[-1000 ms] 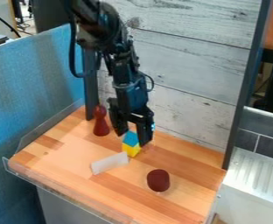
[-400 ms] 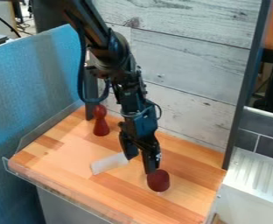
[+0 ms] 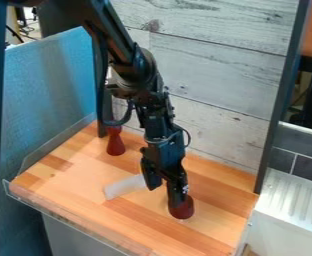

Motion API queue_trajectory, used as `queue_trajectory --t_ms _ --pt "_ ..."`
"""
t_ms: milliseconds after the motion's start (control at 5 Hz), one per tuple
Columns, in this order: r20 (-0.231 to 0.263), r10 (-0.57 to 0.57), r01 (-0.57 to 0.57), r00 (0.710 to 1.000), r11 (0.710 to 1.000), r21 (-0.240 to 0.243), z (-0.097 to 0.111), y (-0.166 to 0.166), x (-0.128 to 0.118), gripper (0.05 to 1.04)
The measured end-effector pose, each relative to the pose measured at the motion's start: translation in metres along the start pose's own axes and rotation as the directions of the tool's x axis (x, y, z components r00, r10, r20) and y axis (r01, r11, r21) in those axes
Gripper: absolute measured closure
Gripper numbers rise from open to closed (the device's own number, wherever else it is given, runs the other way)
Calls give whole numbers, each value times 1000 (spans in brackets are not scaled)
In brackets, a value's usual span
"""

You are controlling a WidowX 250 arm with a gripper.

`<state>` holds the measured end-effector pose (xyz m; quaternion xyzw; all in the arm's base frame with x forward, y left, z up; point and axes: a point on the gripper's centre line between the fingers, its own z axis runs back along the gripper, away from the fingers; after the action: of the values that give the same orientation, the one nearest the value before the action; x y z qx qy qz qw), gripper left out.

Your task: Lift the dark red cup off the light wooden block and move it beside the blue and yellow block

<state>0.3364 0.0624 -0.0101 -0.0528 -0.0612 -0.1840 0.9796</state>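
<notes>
Lying by the hand [image 3: 165, 193], red object [image 3: 181, 209]

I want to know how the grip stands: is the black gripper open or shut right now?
Open: the two fingers of the gripper stand apart, with wood showing between them.

The arm [image 3: 112, 35] is black, with a long straight link, a bulky rounded joint [image 3: 140, 70] and a blocky wrist [image 3: 163, 127]. A thick black cable [image 3: 103, 100] loops alongside; a thinner cable [image 3: 188, 135] bows outward. The black gripper [image 3: 165, 194] has two blocky fingers and small pale markings [image 3: 185, 189].
</notes>
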Motion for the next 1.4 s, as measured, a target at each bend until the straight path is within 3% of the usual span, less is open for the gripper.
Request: queue_trajectory --t_ms 200,800,1000,1200,1400 --pt "-28 6 -6 1000 1000 -26 -9 -9 -1 82" --pt "-38 15 -16 999 1000 -25 -19 -14 10 82" --pt "-75 27 -28 997 1000 -14 -35 -10 5 136" --pt "-76 42 -42 996 999 -3 -37 -7 8 280" --pt "-82 40 -41 996 999 -8 -36 -6 7 281"
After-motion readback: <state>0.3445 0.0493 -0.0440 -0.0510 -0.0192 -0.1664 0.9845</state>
